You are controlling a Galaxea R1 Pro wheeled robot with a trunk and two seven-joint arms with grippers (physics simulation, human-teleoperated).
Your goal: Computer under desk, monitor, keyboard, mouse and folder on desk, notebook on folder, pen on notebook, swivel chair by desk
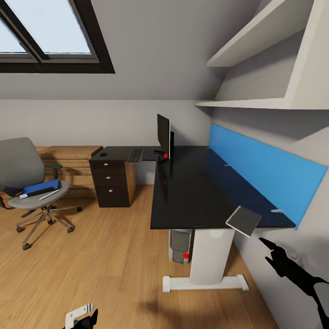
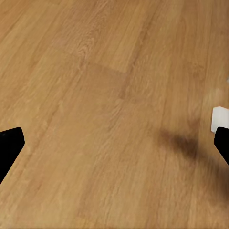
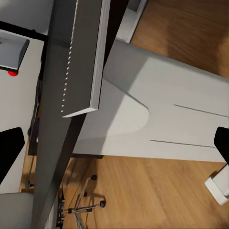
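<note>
The black desk [image 1: 196,192] carries the monitor [image 1: 163,136], upright and edge-on, with the keyboard [image 1: 135,156] and mouse [image 1: 104,154] on its left wing. The computer [image 1: 179,246] stands under it. At far left the swivel chair [image 1: 27,178] holds the blue folder [image 1: 43,187] and the pen [image 1: 50,194]. A flat grey slab with a dotted edge, seemingly the notebook [image 1: 243,220] [image 3: 71,52], tilts over the desk's near right corner. My right gripper [image 1: 269,250] [image 3: 114,148] is open just below it, apart from it. My left gripper [image 1: 82,316] [image 2: 114,148] hangs open over the floor.
A blue wall panel [image 1: 265,169] runs behind the desk under white shelves [image 1: 256,45]. The drawer unit [image 1: 109,183] and a wooden dresser [image 1: 73,160] stand at the back left. The desk's white leg [image 1: 210,260] [image 3: 157,109] is close to my right arm. Wooden floor lies between chair and desk.
</note>
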